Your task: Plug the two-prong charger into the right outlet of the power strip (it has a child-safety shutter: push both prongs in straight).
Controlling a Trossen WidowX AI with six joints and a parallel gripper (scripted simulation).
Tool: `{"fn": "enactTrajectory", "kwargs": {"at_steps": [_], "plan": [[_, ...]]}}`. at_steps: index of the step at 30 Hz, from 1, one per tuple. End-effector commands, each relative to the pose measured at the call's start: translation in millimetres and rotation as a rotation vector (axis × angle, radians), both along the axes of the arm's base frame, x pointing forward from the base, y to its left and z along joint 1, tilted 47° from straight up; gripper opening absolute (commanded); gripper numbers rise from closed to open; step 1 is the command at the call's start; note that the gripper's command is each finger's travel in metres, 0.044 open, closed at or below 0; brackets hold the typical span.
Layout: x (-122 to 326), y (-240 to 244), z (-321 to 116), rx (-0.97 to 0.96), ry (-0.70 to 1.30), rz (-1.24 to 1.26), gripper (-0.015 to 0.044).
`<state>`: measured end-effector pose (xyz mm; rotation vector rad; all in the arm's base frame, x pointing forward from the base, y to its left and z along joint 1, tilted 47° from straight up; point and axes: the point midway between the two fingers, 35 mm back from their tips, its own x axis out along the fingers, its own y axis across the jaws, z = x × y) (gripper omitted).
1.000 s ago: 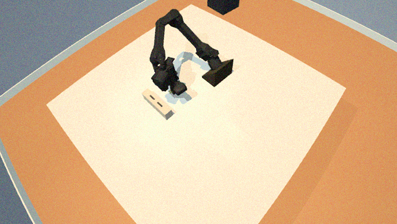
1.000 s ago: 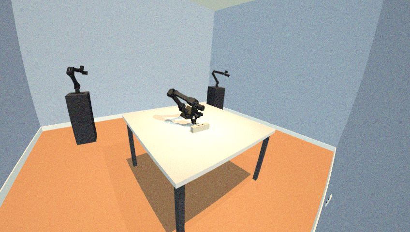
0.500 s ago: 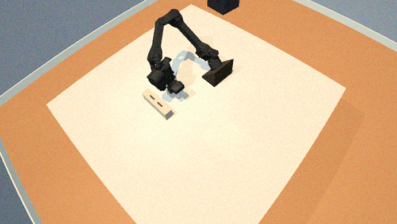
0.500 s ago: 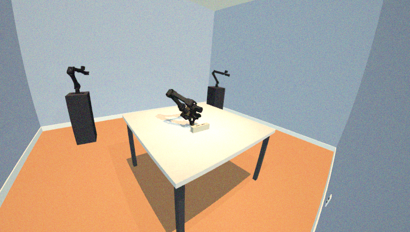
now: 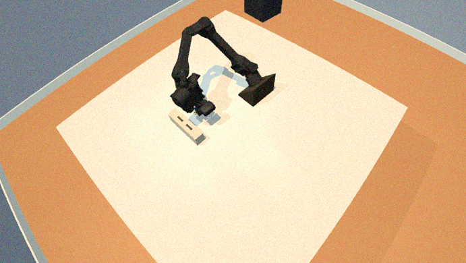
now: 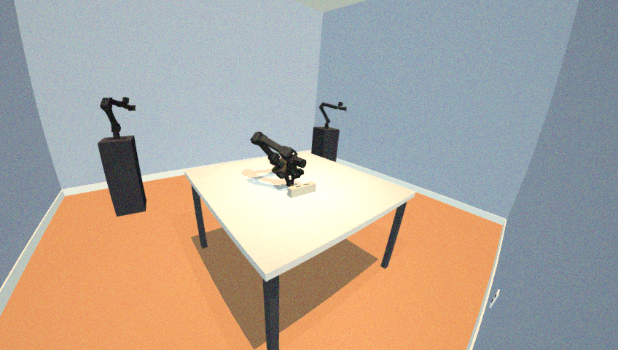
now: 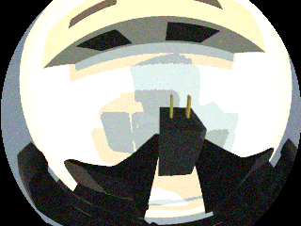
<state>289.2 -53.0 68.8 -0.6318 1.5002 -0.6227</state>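
Standing on an orange floor between blue walls, the white desk (image 6: 303, 234) carries my one arm, folded down low. My gripper (image 7: 175, 138) is clamped on the single black charger (image 7: 180, 141), two prongs (image 7: 180, 107) pointing at the one cream power strip (image 7: 153, 19) just ahead, apart from it.

My own wrist blocks the charger (image 7: 180, 141) from overhead, so I can't make it out there. The power strip (image 7: 153, 22) ahead of me gets clipped along its far side by the wrist view's top edge.
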Motion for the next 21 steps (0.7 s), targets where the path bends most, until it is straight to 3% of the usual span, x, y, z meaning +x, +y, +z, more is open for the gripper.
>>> {"fn": "enactTrajectory", "kwargs": {"at_steps": [1,21], "plan": [[6.2,-1.1,1.8,-0.006,0.006,0.008,0.0],[28.2,-5.2,4.4,-0.01,0.024,0.024,0.0]]}}
